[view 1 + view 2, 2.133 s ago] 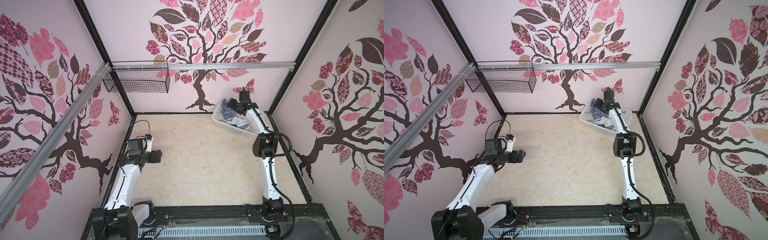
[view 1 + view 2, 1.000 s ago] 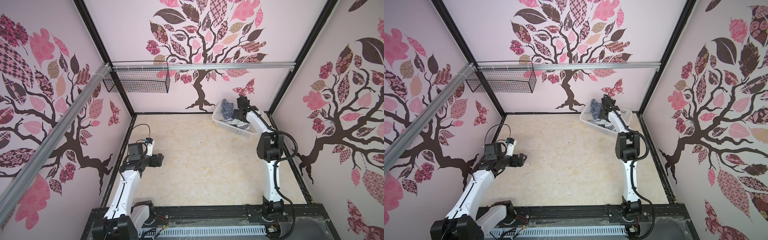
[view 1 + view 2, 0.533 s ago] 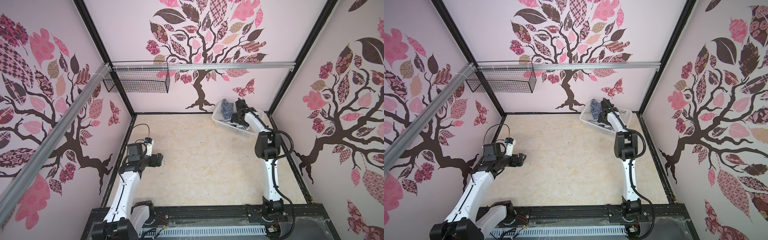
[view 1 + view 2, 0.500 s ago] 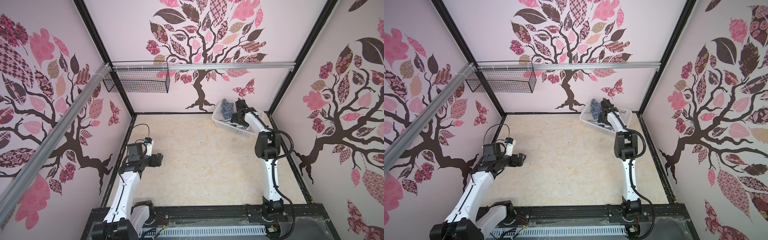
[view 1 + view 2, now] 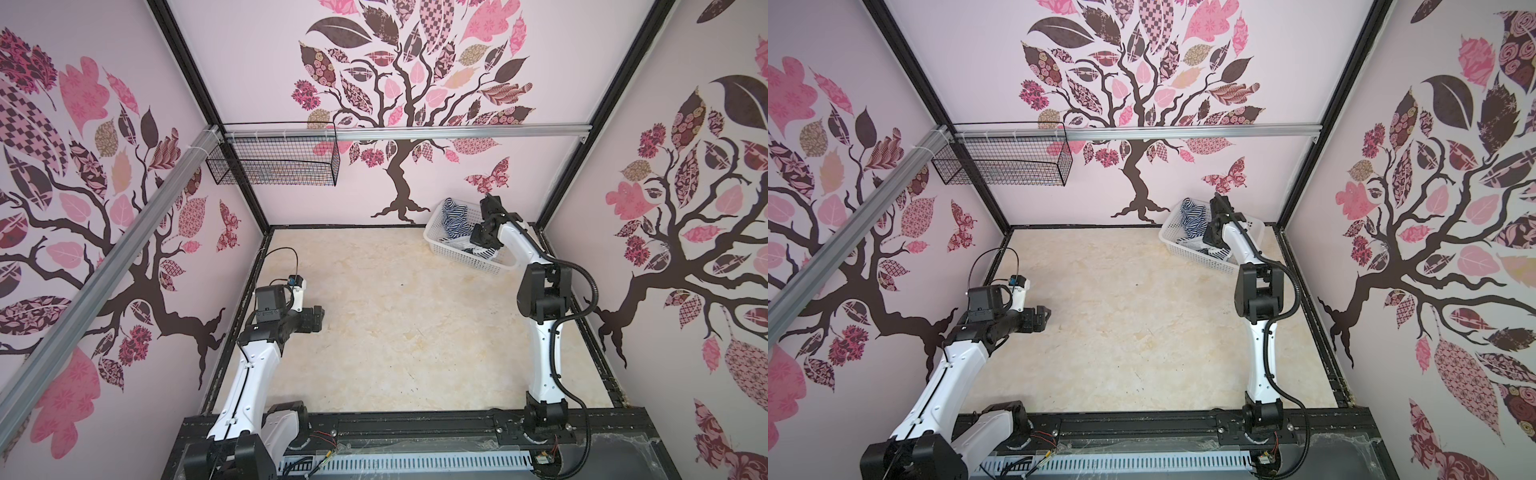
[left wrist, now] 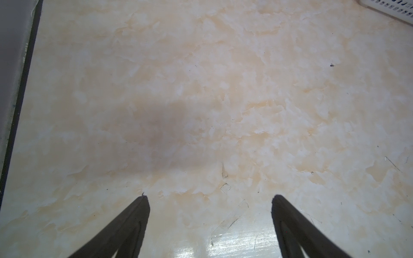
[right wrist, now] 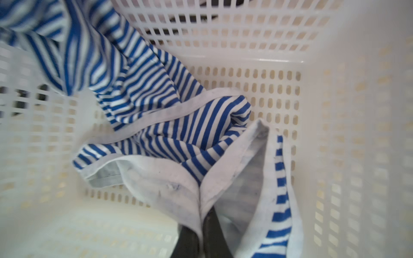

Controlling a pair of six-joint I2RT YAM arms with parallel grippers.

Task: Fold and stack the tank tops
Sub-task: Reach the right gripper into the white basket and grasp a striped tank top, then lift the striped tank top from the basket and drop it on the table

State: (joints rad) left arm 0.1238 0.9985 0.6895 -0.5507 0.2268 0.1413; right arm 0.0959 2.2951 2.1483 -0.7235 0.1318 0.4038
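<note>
Both tank tops (image 7: 156, 100) bunched in the white basket (image 5: 465, 257); R gripper (image 7: 202, 214) is in there, jaws pinched on one's white trim, cloth trailing straight ahead. L gripper (image 6: 210, 198) wide open, empty, far from basket.

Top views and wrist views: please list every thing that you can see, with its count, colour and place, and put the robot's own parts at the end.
tank tops: two, it seems; blue-and-white striped with white edges; crumpled inside the plastic basket
plastic basket: one; white, perforated; far right corner of the table
wire basket: one; black; hung on the rail, far left
rails: two; silver; across the back wall and along the left wall
table: one; beige marbled
tree decals: pink and brown; on the walls
left gripper: one; black; open over bare table, left side
right gripper: one; black; in the plastic basket, shut on a white edge of the tank tops
</note>
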